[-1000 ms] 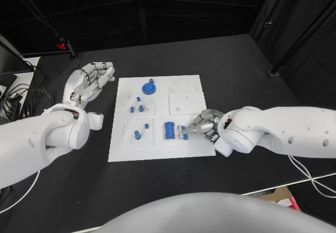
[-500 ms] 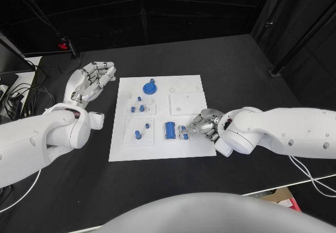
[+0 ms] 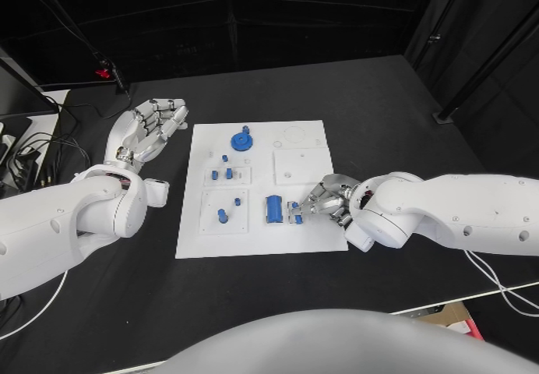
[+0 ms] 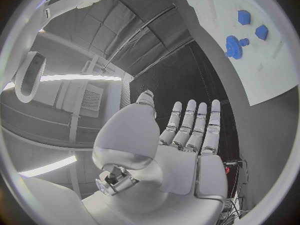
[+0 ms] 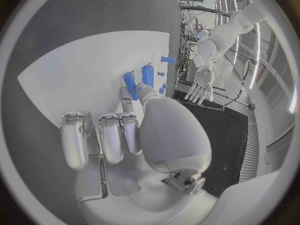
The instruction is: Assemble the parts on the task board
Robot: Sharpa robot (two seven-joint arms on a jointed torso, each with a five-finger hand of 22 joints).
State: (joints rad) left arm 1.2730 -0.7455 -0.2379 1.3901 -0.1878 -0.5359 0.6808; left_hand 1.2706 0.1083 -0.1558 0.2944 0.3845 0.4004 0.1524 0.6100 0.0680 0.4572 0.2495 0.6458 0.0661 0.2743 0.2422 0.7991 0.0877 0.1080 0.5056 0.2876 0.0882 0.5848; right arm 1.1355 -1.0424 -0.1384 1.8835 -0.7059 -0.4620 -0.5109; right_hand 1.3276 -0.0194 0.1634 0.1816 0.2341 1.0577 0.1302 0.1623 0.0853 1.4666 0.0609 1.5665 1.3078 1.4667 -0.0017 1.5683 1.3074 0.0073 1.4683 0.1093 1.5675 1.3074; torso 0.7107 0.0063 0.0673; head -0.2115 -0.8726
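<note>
Task board (image 3: 256,234), a white plate, lies in the middle of the black table (image 3: 371,109) and carries several blue parts: a gear (image 3: 241,141) near its far edge, small pieces (image 3: 226,173) on a raised square tile at centre-left, further pieces (image 3: 223,215) on a second tile nearer the robot, and a cylinder (image 3: 273,209) lying flat near the board's right side. Right hand (image 3: 322,202) sits over the board's right edge, just beside the cylinder, its fingertips closed around a small blue part (image 3: 297,212); in the right wrist view the thumb reaches toward a blue peg (image 5: 130,85), with the other fingers (image 5: 100,137) curled in over the white surface, though whether the peg is actually gripped cannot be told for certain. Left hand (image 3: 144,128) rests off the board, above the black table just beside the board's left far corner, palm open and fingers straight and slightly apart, holding nothing; the left wrist view shows these fingers (image 4: 195,126) extended side by side, with the gear (image 4: 233,47) well apart from them.
</note>
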